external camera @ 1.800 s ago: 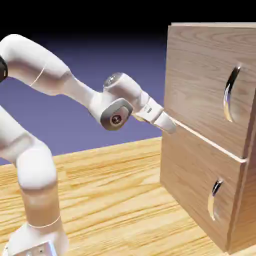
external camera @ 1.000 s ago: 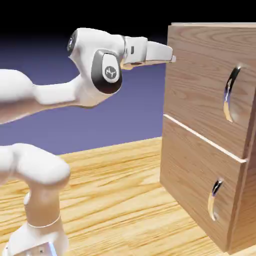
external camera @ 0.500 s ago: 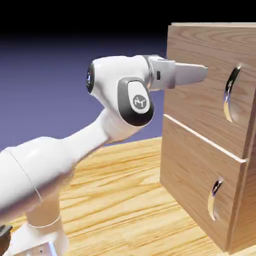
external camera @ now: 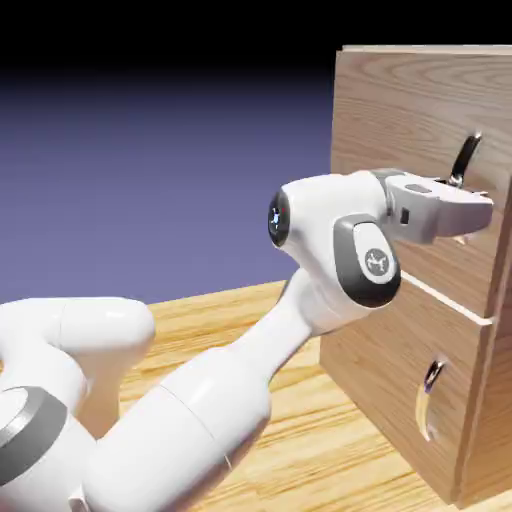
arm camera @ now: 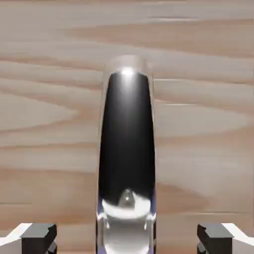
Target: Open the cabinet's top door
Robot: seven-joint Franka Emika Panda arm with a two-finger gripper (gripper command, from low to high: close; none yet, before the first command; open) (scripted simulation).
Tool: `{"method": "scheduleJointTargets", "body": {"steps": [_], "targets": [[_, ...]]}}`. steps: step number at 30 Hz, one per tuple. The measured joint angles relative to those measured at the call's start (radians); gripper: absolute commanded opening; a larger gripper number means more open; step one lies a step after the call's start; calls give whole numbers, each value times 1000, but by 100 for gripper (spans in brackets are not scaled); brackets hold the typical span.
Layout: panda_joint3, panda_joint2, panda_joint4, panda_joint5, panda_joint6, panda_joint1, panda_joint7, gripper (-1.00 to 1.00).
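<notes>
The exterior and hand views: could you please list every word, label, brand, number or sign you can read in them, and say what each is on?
None can be read.
A small white emblem sits on the grey cap of the arm: too small and blurred to read.
The cabinet, its handle and the fingers carry no text.

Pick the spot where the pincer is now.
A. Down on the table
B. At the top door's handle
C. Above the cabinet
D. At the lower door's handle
B: in the exterior view the pincer sits at the top door's handle, while the hand view shows that handle straight ahead, filling the middle.
</notes>
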Motion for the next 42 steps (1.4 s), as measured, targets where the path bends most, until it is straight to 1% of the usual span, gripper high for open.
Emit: {"method": "scheduleJointTargets", "body": {"steps": [9,14,19,24,30,36,42], "targets": [[154,-52,-326,-95,-270,-264,246,-100],[310,-75,-504,-33,-442,-401,355,-100],[491,-91,-618,87,-584,-474,430,-100],[672,-91,-680,223,-700,-497,486,-100],[890,-62,-712,398,-821,-495,548,-100],[1107,8,-707,583,-937,-483,616,-100],[1324,128,-663,780,-1057,-488,695,-100]]}}
